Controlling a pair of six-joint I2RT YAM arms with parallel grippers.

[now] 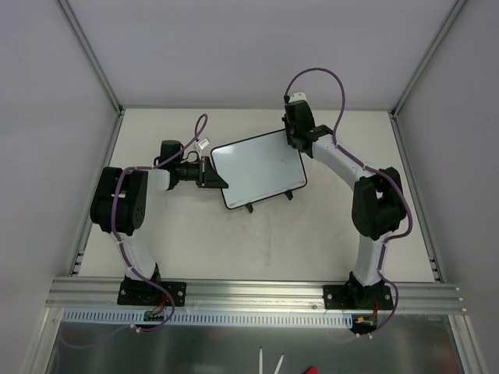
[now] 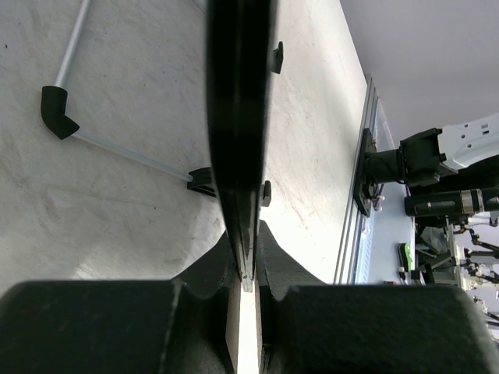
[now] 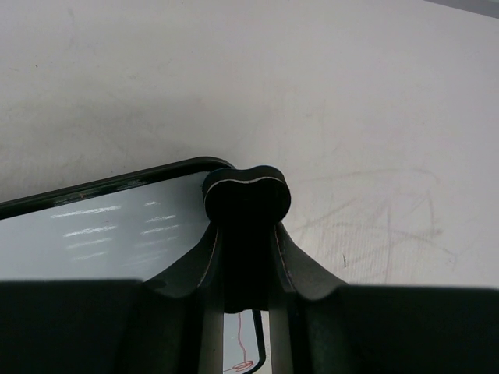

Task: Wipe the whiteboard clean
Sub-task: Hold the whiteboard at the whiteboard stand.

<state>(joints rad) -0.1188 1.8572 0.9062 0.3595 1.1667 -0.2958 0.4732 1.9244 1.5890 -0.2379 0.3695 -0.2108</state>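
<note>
1. Table (image 1: 195,249): pale, scuffed top that carries everything below.

2. Whiteboard (image 1: 257,171): near the middle of the table, skewed, between the two arms. It is a flat white panel with a thin black rim and rounded corners. Judged light and stiff, with a glossy face that is likely slippery. The rim is the place to hold it, since a pinch across the edge keeps fingers off the writing surface. It may pivot around a single pinch point when rubbed.

3. Left gripper (image 1: 212,173): pressed together on the board's left edge. The left wrist view shows the panel edge-on, clamped between the two fingers.

4. Right gripper (image 1: 296,142): at the board's far right corner, pinching the eraser.

5. Eraser (image 3: 247,195): small, black and bone-shaped, held upright between the fingers over the corner of the board. Whether it touches the board cannot be told.

6. Feet (image 1: 251,207): two small black stubs on the board's near long edge.

7. Red mark (image 3: 242,360): a thin scribble showing between the right fingers. By this, some erasing is left to do.
</note>
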